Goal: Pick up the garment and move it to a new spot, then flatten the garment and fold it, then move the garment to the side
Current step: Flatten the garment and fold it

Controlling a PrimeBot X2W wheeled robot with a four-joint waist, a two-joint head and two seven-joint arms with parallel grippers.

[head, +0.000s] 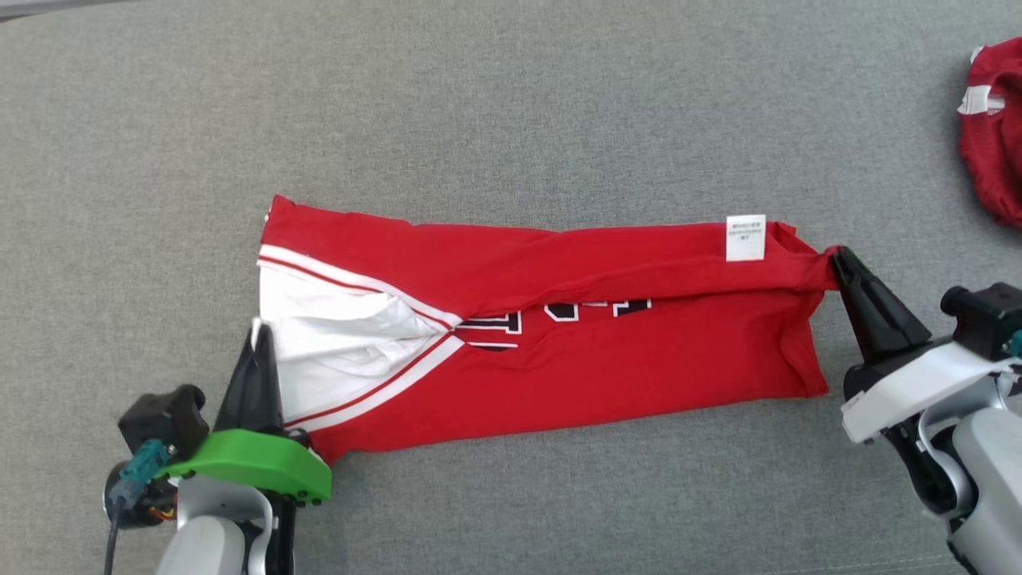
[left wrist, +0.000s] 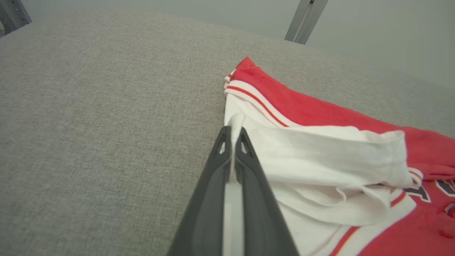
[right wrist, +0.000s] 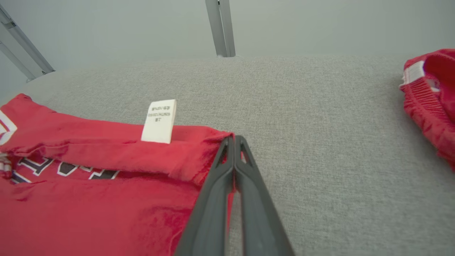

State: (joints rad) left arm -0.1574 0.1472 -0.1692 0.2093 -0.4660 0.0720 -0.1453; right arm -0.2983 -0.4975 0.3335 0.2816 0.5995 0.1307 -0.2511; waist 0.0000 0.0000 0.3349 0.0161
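A red garment with white trim and dark lettering lies stretched across the grey surface, its far long edge folded over toward me. A white care label shows near its right end. My left gripper is shut on the white fabric at the garment's left end. My right gripper is shut on the red fabric at the right end's upper corner. The garment spreads left of the right fingers; its white part spreads right of the left fingers.
A second red piece of clothing with a white band lies crumpled at the far right edge. The grey padded surface stretches wide beyond the garment. Metal frame posts stand behind it.
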